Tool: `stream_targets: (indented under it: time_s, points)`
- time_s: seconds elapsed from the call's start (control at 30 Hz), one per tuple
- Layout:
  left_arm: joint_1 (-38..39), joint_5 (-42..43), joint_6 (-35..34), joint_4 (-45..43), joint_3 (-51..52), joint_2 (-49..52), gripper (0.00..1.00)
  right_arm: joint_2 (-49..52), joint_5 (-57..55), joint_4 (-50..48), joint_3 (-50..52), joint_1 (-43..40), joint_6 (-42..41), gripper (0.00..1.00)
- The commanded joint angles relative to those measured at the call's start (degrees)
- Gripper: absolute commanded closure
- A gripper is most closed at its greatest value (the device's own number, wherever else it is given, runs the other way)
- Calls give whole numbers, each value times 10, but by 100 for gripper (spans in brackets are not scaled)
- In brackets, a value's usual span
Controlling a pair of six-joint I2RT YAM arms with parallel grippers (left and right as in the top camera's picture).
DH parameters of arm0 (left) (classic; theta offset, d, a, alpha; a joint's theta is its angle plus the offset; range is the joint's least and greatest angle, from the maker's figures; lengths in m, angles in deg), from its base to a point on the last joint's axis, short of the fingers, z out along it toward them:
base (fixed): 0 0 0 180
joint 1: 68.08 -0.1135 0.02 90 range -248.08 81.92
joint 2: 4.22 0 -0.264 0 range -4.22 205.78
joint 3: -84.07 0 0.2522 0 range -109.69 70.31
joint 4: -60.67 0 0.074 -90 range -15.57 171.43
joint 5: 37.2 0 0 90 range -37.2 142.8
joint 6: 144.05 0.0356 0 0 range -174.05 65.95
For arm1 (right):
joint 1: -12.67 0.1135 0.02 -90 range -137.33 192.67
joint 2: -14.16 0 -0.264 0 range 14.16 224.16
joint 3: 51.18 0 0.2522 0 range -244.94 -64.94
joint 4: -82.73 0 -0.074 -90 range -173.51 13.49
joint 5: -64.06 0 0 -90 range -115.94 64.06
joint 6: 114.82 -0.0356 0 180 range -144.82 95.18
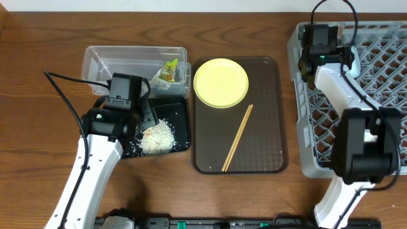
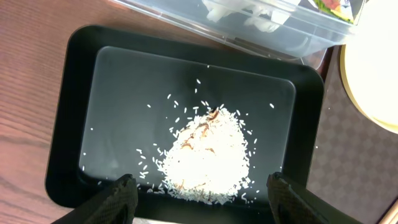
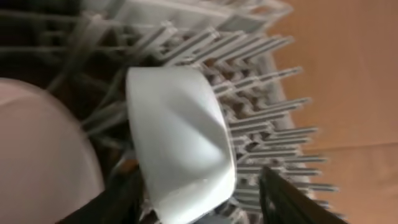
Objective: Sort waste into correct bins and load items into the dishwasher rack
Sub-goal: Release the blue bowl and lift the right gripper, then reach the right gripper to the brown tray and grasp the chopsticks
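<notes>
From above, the brown serving tray (image 1: 267, 127) is lying in the middle of the surface. It is carrying the yellow plate (image 1: 220, 83) at its far end and the chopsticks (image 1: 237, 138) slanting across its middle, and both are waiting to be loaded. Just left of the serving tray, the black tray (image 1: 182, 108) is holding the rice scraps (image 1: 157, 135). The clear tub (image 1: 102, 60) is sitting beyond the black tray, with the wrapper (image 1: 170, 69) inside it at the end near the serving tray. So the waste seems to be sorted already. The dishwasher rack (image 1: 381, 51) is standing right of the serving tray, and the right arm is reaching into it.

In the left wrist view, the left claw (image 2: 205, 202) is hanging spread and empty over the rice heap. An edge of the serving tray is showing at the right.

In the right wrist view, inside the rack, the right claw (image 3: 202, 205) is standing spread around the light-blue bowl (image 3: 180, 143). One finger is clearly apart from the bowl. The bowl is leaning on its edge among the pegs, probably so that water can drain. The pale pinkish-white bowl (image 3: 43, 162) is resting beside it.
</notes>
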Motion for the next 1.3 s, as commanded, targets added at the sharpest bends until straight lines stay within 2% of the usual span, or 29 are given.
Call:
stream_targets:
  time_s: [0.0, 0.2, 0.4, 0.53, 0.63, 0.73, 0.8, 0.87, 0.97, 1.13, 1.27]
  points:
    - [-3, -12, -5, 2, 3, 3, 30, -88, 159, 39, -2, 3, -81, 39]
    - [-3, -11, -5, 1, 3, 3, 30, -187, 421, 110, -2, 18, -138, 36]
    - [-3, -11, -5, 1, 3, 3, 30, -205, 546, 220, 0, 69, -184, 37]
    - [-3, -11, -5, 1, 3, 3, 30, -197, 549, 304, 32, 129, -203, 36]
    - [-3, -11, -5, 1, 3, 3, 30, -196, 548, 311, 87, 179, -241, 36]
    - [-3, -11, -5, 1, 3, 3, 30, -196, 525, 276, 149, 222, -295, 39]
    - [-3, -11, -5, 1, 3, 3, 30, -196, 507, 238, 193, 250, -329, 44]
    - [-3, -11, -5, 2, 3, 3, 30, -196, 472, 196, 232, 277, -362, 56]
    - [-3, -11, -5, 2, 3, 3, 30, -196, 416, 151, 275, 307, -413, 62]
    - [-3, -11, -5, 2, 3, 3, 30, -196, 403, 84, 316, 336, -428, 63]
    - [-3, -11, -5, 2, 3, 3, 30, -193, 403, 67, 324, 346, -428, 63]
